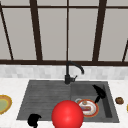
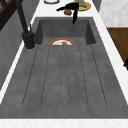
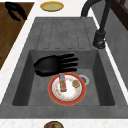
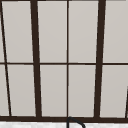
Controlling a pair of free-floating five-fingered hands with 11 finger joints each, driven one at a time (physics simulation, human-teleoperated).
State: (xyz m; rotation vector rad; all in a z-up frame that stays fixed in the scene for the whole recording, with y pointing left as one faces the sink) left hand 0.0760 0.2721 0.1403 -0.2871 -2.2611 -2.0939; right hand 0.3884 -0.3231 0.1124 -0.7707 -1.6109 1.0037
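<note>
Your right hand (image 1: 99, 93) hangs over the sink basin (image 3: 22, 85) with its fingers straight and spread wide, holding nothing; in the right side view it (image 3: 53, 64) floats flat high above the red-rimmed plate (image 3: 67, 89), as far as you can tell, not touching. That plate lies on the basin floor beside the drain, and it carries 2 things: a small upright packet (image 3: 62, 82) and a little round brown piece (image 3: 76, 83). Judging by this, the hand has not reached down to the plate and the grasp is not yet done, so nothing has been lifted out. Your left hand (image 1: 34, 120) sits idle at the front edge of the counter, left of the large red ball (image 1: 67, 114), its fingers curled and holding nothing. On the counter you also have a yellow dish (image 1: 4, 103) at the left and a small brown item (image 1: 119, 100) at the right. The black faucet (image 1: 71, 71) stands behind the sink, clear of both hands.
</note>
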